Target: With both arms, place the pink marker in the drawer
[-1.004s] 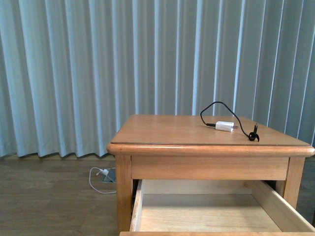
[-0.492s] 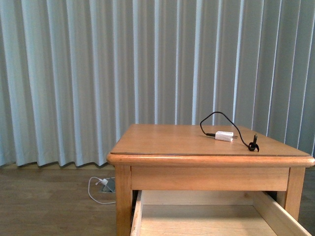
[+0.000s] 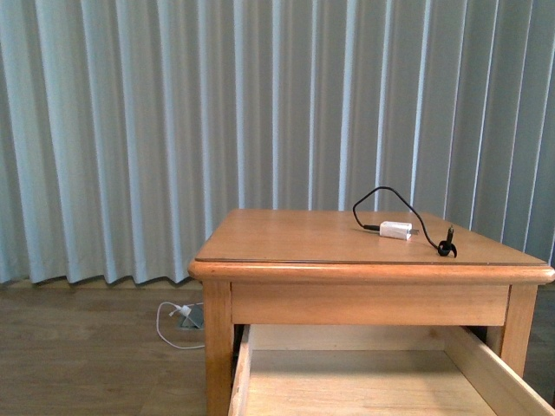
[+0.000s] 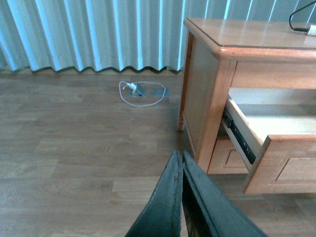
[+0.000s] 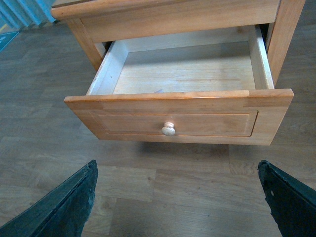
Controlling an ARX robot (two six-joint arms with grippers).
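Left hand point(image 4: 180, 157) closed, one open drawer point(image 5: 212, 123)

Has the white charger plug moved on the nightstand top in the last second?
No. The white charger plug keeps its spot on the nightstand top; the whole view merely shifted together.

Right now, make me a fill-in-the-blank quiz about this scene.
The drawer stands ___, not closed. The charger lies on ___ of the nightstand. The left end effector is ___. The right end effector is ___.
Answers: open, top, shut, open.
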